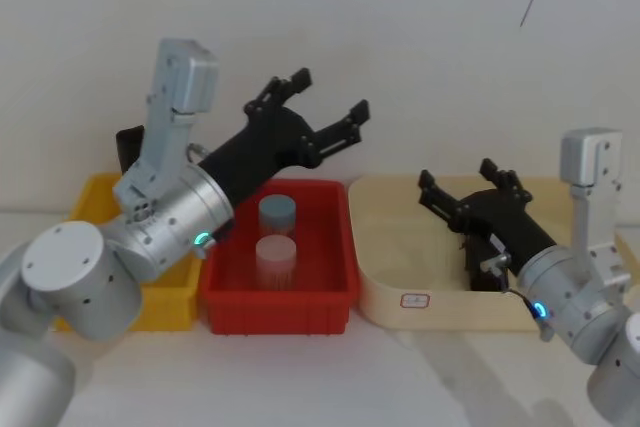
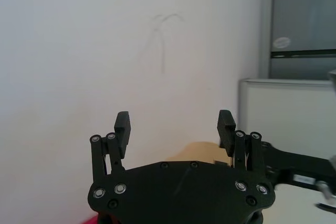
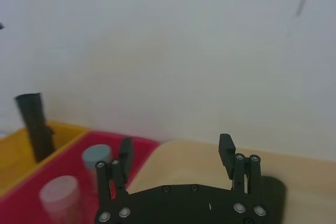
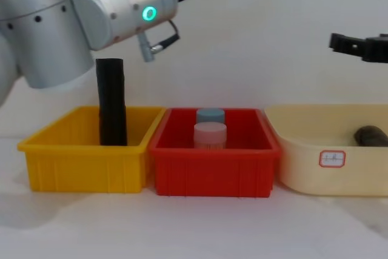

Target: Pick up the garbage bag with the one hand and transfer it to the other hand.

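– Left gripper (image 1: 330, 97), head view?
– Spread wide, empty, held above the red bin (image 1: 280, 307); the right gripper (image 1: 457, 175), equally spread and empty, is held right of it.
– Wrist views?
– Both claws are shown agape, nothing gripped.
– Chest?
– The garbage bag (image 4: 112, 101) is stood upright in the yellow bin (image 4: 79, 168), left of the red bin.

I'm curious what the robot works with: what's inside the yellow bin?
A tall, black, rolled garbage bag stands upright in the yellow bin. The bin's front wall hides its base and the floor.
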Controlling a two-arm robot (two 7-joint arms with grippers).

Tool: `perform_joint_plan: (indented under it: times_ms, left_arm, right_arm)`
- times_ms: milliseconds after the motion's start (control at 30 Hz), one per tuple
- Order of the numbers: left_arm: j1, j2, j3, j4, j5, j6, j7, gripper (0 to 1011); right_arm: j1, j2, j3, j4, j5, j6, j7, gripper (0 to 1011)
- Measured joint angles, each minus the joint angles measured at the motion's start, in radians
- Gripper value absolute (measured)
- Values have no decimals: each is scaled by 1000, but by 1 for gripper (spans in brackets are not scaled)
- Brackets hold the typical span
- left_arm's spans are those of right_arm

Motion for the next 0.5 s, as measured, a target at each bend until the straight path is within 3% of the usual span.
perform_joint_plan:
  times_ms: [500]
  left_arm:
    - [106,103,-76,-175,93,9,158,1000]
  right_arm:
    - [11,1,-81,-8,37,30,93,999]
